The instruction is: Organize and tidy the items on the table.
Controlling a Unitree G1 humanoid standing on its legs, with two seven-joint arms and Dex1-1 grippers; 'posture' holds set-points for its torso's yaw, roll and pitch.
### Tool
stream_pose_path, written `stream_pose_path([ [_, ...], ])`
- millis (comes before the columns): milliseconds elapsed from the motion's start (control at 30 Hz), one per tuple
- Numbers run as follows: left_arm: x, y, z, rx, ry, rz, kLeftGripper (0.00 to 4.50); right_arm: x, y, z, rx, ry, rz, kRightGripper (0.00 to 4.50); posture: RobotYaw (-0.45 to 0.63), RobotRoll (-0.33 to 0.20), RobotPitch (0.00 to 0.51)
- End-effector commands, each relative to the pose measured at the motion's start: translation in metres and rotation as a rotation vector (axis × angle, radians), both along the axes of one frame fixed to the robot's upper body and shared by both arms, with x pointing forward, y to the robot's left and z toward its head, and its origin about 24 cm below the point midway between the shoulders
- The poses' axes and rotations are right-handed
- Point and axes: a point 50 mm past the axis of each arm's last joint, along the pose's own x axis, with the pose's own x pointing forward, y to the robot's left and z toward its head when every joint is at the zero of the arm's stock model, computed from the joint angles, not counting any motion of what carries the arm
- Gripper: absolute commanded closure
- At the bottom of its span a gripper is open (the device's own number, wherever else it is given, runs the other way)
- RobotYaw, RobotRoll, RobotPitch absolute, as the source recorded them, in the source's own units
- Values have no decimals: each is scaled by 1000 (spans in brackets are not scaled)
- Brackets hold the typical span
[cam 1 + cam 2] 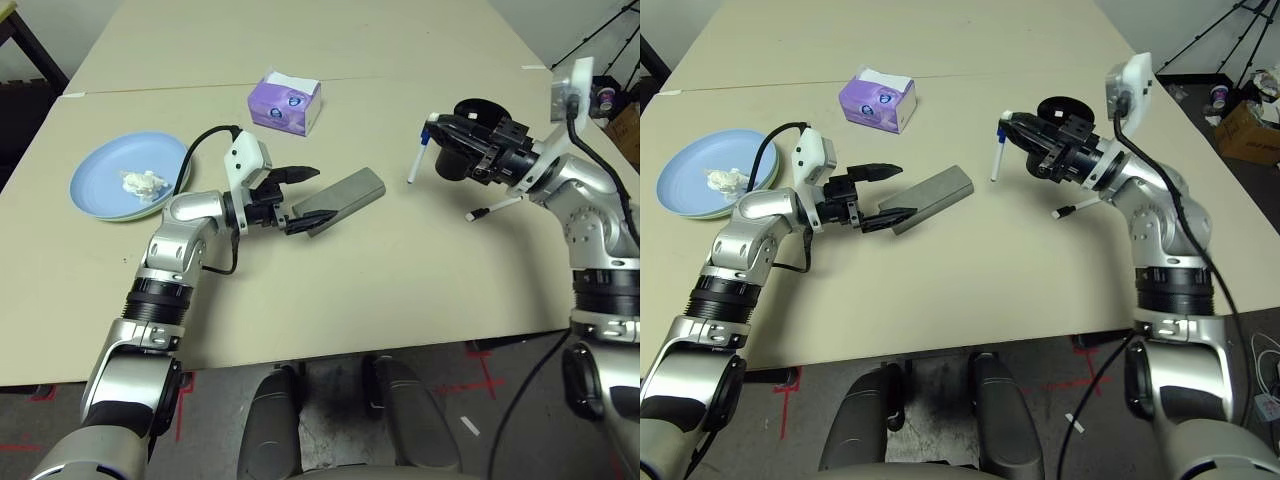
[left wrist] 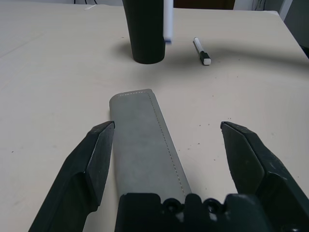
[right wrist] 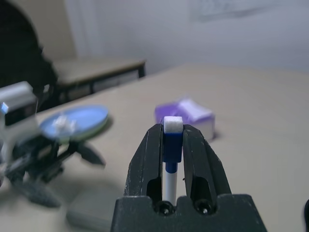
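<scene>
Blue plate (image 1: 105,170) holds crumpled tissue (image 1: 143,183); left hand (image 1: 300,198) gapes around the case (image 1: 345,199), right hand (image 3: 172,140) pinches a pen (image 1: 420,152).

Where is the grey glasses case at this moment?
The grey glasses case lies flat near the table's middle, between the open fingers of the left gripper; the purple tissue box stands beyond it.

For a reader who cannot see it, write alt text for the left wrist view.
Open left gripper straddles the near end of a grey glasses case lying on the beige table. Beyond it stands a tall black cup, with a small white pen lying beside it.
</scene>
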Motion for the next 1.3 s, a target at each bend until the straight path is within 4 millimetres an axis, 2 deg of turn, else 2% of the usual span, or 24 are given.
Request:
stream_pose_path([
  [33, 2, 0, 1, 15, -2, -3, 0, -4, -7, 5, 66, -58, -71, 4078, -97, 0, 192],
  [400, 2, -1, 2, 13, -5, -1, 0, -7, -21, 16, 95, -242, -331, 4078, -102, 0, 189],
  [767, 3, -1, 2, 12, -9, -1, 0, -2, -34, 11, 95, -281, -609, 4078, -105, 0, 184],
  [1000, 2, -1, 2, 12, -10, 0, 0, 2, -32, 5, 70, -261, -637, 4078, -101, 0, 181],
  [1133, 2, 0, 2, 12, -10, 2, 0, 6, -31, -3, 50, -179, -635, 4078, -96, 0, 178],
  [1267, 2, 0, 2, 11, -10, 6, 0, 8, -31, -2, 75, -142, -639, 2682, -94, 0, 176],
  [1300, 2, 0, 2, 10, -11, 7, 0, 8, -32, -1, 73, -140, -644, 2202, -94, 0, 176],
])
